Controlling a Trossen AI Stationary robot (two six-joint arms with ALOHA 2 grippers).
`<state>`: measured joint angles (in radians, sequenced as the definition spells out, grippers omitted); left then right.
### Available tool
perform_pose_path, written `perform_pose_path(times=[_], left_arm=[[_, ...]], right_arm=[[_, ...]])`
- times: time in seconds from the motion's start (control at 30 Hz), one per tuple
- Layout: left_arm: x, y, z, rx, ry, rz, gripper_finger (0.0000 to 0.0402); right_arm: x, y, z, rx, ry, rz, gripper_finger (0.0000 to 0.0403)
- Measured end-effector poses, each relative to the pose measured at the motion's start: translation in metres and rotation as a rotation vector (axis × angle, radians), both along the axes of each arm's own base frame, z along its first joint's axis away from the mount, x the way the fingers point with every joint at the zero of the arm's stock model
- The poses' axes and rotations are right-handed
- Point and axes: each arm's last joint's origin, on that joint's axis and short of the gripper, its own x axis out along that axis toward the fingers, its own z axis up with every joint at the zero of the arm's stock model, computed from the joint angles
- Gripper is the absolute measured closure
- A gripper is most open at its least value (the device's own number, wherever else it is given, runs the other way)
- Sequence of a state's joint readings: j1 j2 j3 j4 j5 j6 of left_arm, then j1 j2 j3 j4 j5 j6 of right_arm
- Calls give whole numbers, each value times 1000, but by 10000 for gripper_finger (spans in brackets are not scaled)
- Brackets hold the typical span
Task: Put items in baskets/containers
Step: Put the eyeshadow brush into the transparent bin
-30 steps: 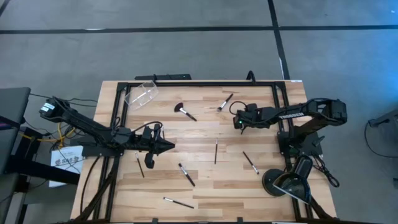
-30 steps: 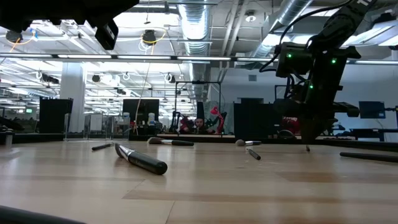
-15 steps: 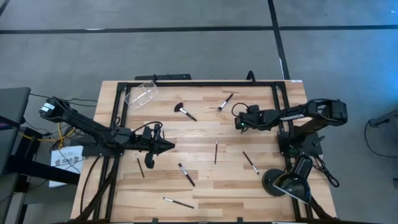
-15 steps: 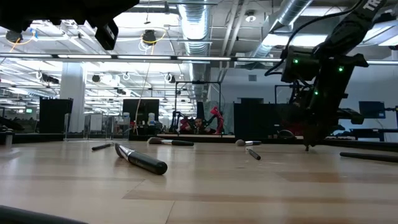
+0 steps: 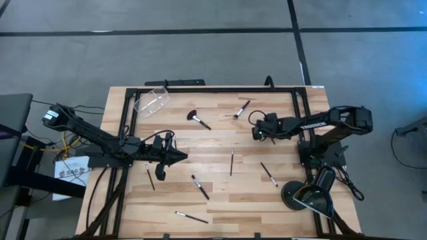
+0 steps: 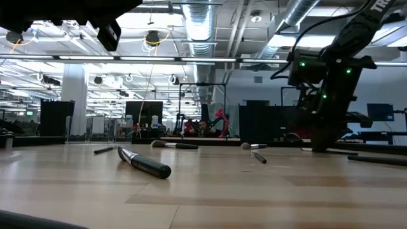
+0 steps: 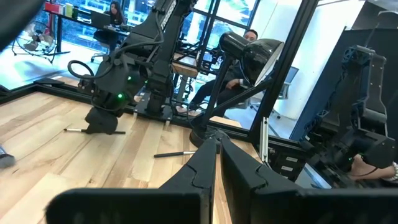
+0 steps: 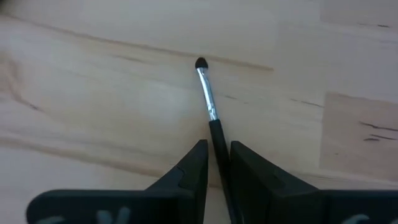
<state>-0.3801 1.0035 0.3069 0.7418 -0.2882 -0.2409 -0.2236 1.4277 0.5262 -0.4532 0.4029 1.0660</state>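
Several slim makeup brushes lie flat on the wooden table, among them a fan-headed one [image 5: 195, 119] and others [image 5: 231, 162] [image 5: 269, 174] [image 5: 200, 187]. The clear cup [image 5: 151, 101] lies on its side at the far left corner. My right gripper [image 5: 255, 135] is down at the table right of centre, partly open around a thin brush [image 8: 208, 102] with a silvery ferrule and a small dark tip. My left gripper [image 5: 183, 157] hovers level and shut above the table's left half, holding nothing. My right gripper has the brush's dark handle [image 8: 217, 138] loosely between its two fingers, just behind the silvery ferrule. The fingers come steeply from above, one on each side of the handle. The brush lies flat on the table, its tip [image 8: 201, 63] pointing away from the gripper; the handle's rear is hidden under the gripper.
A round black lamp base [image 5: 303, 197] stands at the near right corner. A black frame rail [image 5: 213, 89] runs along the table's far edge and down both sides. Bare wood lies in the table's middle. People sit in the room beyond the table.
My right gripper has sunk a little toward the table onto the brush. The brushes and the cup lie where they were.
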Motion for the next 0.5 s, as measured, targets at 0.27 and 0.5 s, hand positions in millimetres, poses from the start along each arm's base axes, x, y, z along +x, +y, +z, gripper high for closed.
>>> perform_pose_path(times=[0.27, 0.5], left_arm=[[0, 0, 0, 0, 0, 0, 380], [0, 0, 0, 0, 0, 0, 380]], right_arm=[[0, 2, 0, 87, 39, 134, 376], [-4, -4, 0, 182, 62, 211, 378]])
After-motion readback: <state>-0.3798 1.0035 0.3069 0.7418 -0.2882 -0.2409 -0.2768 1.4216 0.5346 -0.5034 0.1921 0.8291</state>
